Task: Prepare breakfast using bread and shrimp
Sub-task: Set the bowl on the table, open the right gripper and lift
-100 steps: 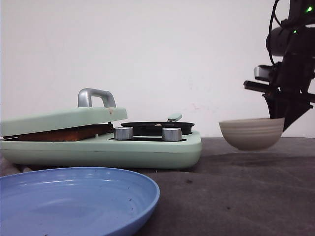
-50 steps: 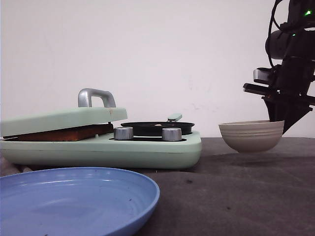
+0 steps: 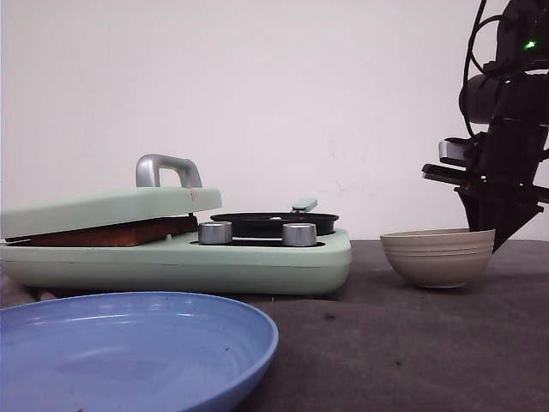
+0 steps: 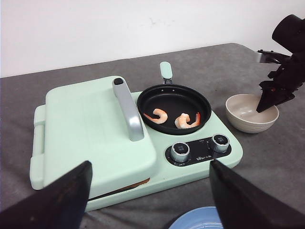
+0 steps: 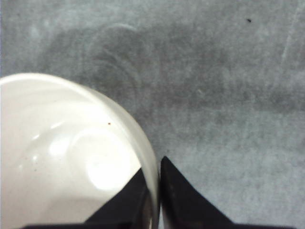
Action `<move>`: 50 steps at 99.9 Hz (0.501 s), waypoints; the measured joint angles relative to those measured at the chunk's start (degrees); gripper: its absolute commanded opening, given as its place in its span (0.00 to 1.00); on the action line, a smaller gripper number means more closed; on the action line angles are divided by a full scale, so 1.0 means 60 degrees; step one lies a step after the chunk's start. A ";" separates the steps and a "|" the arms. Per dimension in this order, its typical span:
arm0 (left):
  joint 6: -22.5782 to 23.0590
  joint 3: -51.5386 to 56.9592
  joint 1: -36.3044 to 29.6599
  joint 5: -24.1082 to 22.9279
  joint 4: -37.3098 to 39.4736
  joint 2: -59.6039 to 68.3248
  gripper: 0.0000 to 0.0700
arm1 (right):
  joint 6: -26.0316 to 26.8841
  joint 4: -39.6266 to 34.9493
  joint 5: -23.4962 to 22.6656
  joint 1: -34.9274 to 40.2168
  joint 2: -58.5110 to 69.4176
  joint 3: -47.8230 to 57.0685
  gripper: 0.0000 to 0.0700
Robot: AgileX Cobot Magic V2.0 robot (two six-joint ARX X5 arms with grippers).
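Under the press lid [image 4: 90, 129] only a brown crust edge of the bread [image 3: 111, 233] shows, two curled shrimp [image 4: 174, 118] lie in the pan [image 4: 174, 102] (tails outward), the right gripper [image 5: 158, 183] pinches the bowl [image 5: 71, 157] rim, and the left gripper [image 4: 147, 200] gapes wide.

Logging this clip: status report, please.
Right gripper shut on bowl rim, bowl on table. Left gripper open. Shrimp in pan. Nothing in the way.
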 measured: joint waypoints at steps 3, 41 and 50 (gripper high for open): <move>0.0000 0.0000 0.0000 0.0000 0.0000 0.0000 0.60 | 0.0000 0.0004 0.0000 0.0000 0.0000 0.0000 0.03; 0.0000 0.0000 0.0000 0.0000 0.0000 0.0000 0.60 | -0.0036 0.0164 -0.0011 0.0000 0.0000 0.0000 0.55; 0.0000 0.0000 0.0000 0.0000 0.0000 0.0000 0.60 | -0.0069 0.0160 -0.0011 -0.0004 -0.0036 0.0000 0.55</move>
